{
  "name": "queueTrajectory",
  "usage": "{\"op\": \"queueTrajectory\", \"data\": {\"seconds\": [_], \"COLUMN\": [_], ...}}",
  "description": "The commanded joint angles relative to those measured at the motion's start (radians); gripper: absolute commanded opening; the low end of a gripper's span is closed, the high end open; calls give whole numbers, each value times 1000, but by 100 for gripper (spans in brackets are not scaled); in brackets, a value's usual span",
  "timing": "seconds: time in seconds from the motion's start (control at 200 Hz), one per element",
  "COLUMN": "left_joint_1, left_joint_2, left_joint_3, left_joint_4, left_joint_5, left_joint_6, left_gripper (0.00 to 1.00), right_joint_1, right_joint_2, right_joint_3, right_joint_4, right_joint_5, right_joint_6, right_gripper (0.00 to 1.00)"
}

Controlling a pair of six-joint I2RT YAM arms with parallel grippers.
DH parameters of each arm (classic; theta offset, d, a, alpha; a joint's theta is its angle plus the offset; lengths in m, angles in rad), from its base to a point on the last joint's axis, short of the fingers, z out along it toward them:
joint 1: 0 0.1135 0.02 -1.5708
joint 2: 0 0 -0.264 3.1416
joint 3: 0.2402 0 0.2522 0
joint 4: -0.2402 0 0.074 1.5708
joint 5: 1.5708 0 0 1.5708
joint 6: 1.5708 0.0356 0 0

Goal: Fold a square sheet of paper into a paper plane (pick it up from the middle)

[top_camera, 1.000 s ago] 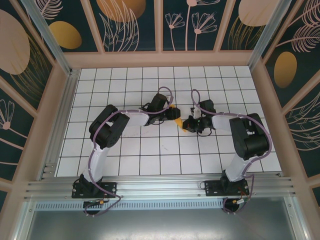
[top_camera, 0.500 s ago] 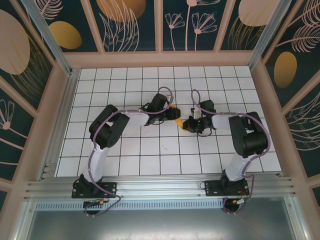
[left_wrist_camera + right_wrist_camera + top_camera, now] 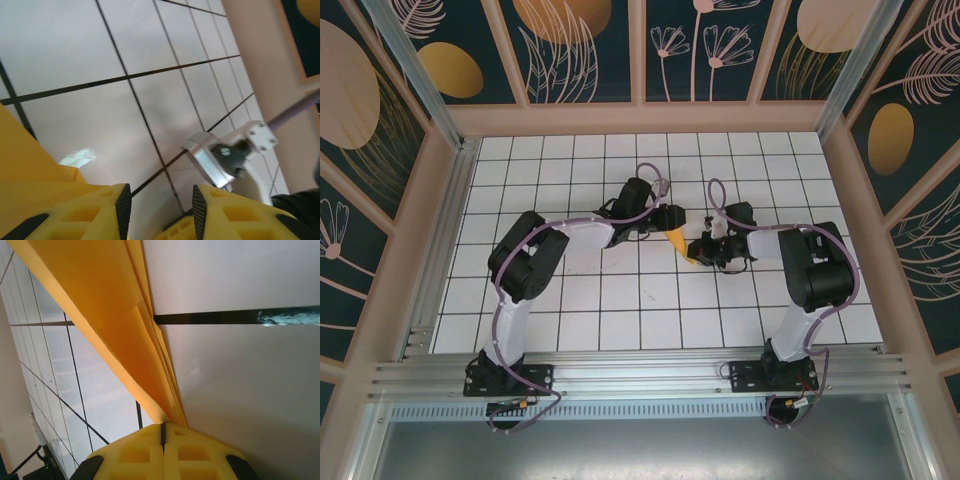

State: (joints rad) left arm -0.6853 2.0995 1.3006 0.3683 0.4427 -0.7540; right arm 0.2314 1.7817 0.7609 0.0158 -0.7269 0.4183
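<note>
Your right gripper (image 3: 162,434) is clamped on the paper plane (image 3: 100,305) at its folded edge, pinning the layers together — likely so your left gripper (image 3: 161,202), fingers apart and empty just beside it, can work the next crease

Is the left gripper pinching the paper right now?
No, the left gripper has its fingers apart, bare table showing between them.

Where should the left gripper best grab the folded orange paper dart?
Grip the folded orange paper dart at its wide end, away from the narrow end pinched in the shut right gripper, coming from the left arm's side. Its layers lie stacked flat, so the left gripper, jaws parted, could close across them.
</note>
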Motion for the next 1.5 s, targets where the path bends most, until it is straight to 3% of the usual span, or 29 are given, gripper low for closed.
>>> {"op": "queueTrajectory", "data": {"seconds": [0.0,0.165,0.55,0.891,1.111,1.496], "left_joint_1": [6,0,-1,0,0,0], "left_joint_2": [-42,-7,118,174,192,207], "left_joint_3": [-60,-80,-48,10,33,58], "left_joint_4": [95,150,201,0,-87,-113], "left_joint_5": [71,137,140,-21,-35,-23], "left_joint_6": [-59,-82,-130,-79,-40,-33], "left_gripper": [38,30,30,30,29,29], "right_joint_1": [-14,-15,-15,-14,4,63], "right_joint_2": [57,59,52,-51,-122,-49], "right_joint_3": [-37,-38,-43,-45,0,53], "right_joint_4": [-53,-48,-48,-27,-43,-92], "right_joint_5": [114,121,127,81,-2,90], "right_joint_6": [8,16,18,4,-34,-53], "right_gripper": [0,0,0,0,0,0]}}
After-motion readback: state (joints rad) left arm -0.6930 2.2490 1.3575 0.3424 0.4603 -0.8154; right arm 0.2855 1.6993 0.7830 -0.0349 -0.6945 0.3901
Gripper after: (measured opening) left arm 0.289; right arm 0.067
